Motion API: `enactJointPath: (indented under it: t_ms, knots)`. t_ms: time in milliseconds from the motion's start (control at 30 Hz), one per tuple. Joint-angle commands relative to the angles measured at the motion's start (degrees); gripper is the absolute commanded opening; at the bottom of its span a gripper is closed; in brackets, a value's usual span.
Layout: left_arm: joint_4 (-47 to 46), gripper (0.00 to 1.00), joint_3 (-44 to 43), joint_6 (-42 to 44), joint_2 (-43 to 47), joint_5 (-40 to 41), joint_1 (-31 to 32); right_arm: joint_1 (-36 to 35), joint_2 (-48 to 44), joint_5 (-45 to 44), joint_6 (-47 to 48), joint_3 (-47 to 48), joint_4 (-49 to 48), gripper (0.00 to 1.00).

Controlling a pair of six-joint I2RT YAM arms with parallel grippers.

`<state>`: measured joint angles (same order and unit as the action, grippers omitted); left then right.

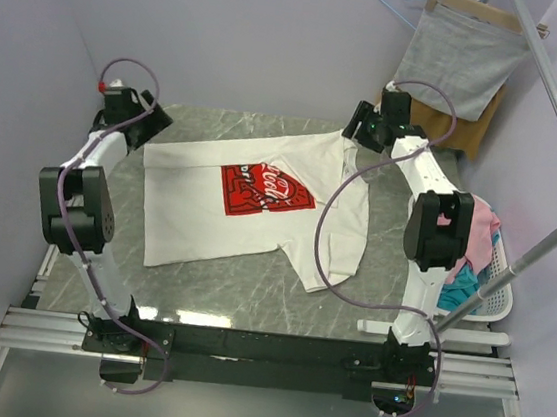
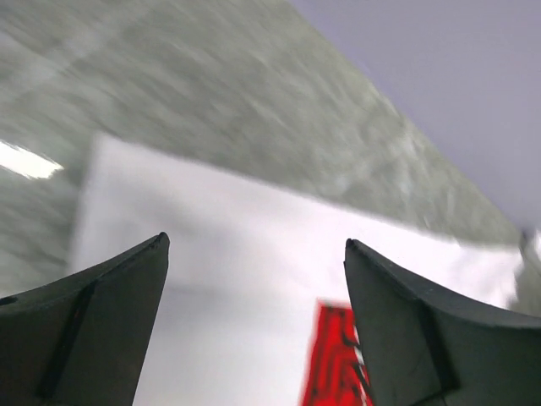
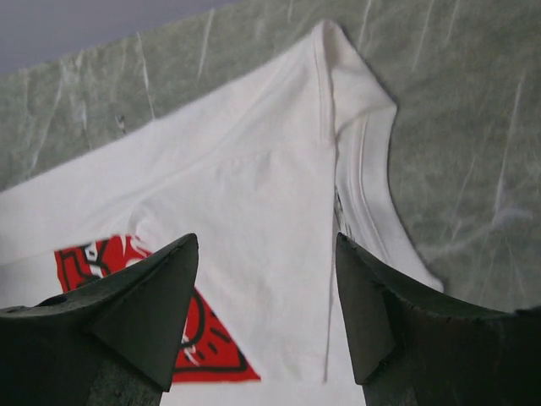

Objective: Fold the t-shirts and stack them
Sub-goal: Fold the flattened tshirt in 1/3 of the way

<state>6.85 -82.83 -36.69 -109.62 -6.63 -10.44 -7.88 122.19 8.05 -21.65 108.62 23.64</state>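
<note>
White t-shirt (image 1: 208, 211) lies spread; left gripper (image 2: 255, 242) and right gripper (image 3: 267, 240) gape empty over its far corners.

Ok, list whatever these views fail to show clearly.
- Lettering on the t-shirt print: too small in the top view; blurred and cut by the bottom edge in the left wrist view.
- Contents of the basket: top view, mostly hidden behind the right arm.
- The brown cloth: top view, largely covered by the grey cloth.
</note>
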Motion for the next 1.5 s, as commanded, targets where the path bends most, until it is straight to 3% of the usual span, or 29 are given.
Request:
enactJointPath:
  t_ms: [0,167,333,533,933,1200,1300,1467]
  knots:
    - [-0.5,0.9,7.4,-2.1,6.2,-6.5,6.5,-0.6,-7.0,2.1,-1.4,-9.5,1.4,0.72]
    - [0.4,0.9,20.2,-3.6,11.6,-6.6,11.5,-3.2,-17.2,8.1,-0.9,-25.6,1.3,0.71]
    - [-0.1,0.9,31.7,-4.5,19.2,-5.9,14.0,-9.0,-25.8,4.0,-0.1,-35.7,3.9,0.71]
    - [2.6,0.91,39.6,-4.9,23.1,-3.1,14.5,-13.4,-25.8,0.0,-2.0,-42.3,3.6,0.71]
    - [17.5,0.92,38.2,-4.1,22.3,6.5,14.1,-17.6,-23.0,2.5,-3.5,-50.0,6.2,0.69]
    - [23.6,0.97,35.5,-4.5,24.3,12.5,11.3,-28.2,-27.3,5.7,-8.3,-59.3,6.2,0.69]
    - [21.8,0.97,33.8,-3.3,24.8,10.1,7.8,-31.2,-33.6,1.3,-9.5,-60.6,6.5,0.69]
    - [21.4,0.98,28.6,-1.1,25.9,8.1,7.6,-30.5,-45.0,-10.9,-11.0,-57.1,11.7,0.75]
